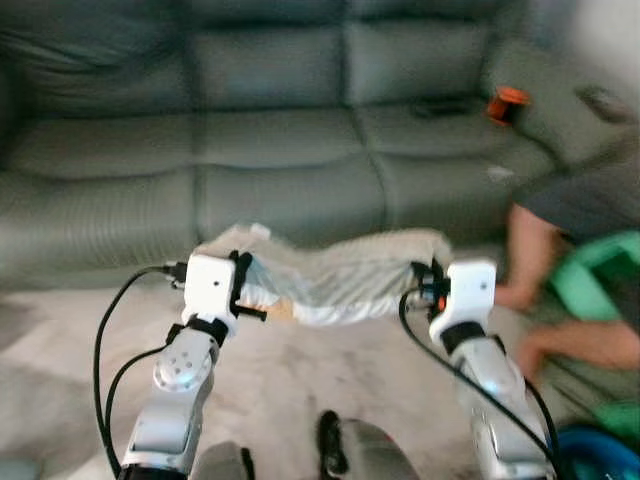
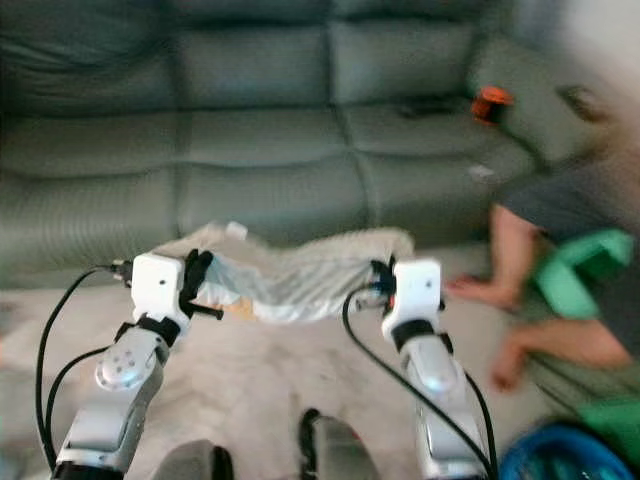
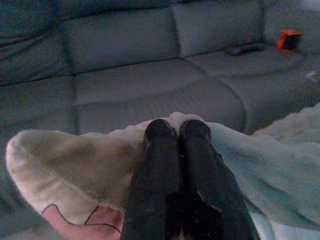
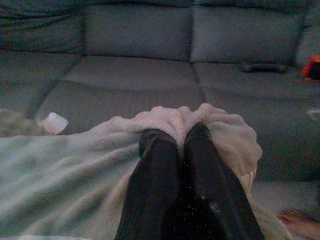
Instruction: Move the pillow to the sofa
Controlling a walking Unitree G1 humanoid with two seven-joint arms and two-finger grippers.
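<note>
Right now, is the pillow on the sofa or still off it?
Off it. The pillow hangs stretched between the left gripper and right gripper, before the sofa.

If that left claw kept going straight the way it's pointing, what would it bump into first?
Probably the sofa: past the pillow the left claw is pinching, its seat front lies straight ahead, though depth is hard to judge.

The person is blurred and cut off at the edge.

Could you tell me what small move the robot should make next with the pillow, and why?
Probably carry it forward over the sofa seat: both the left gripper and right gripper are shut on the pillow, which hangs short of the seat.
</note>
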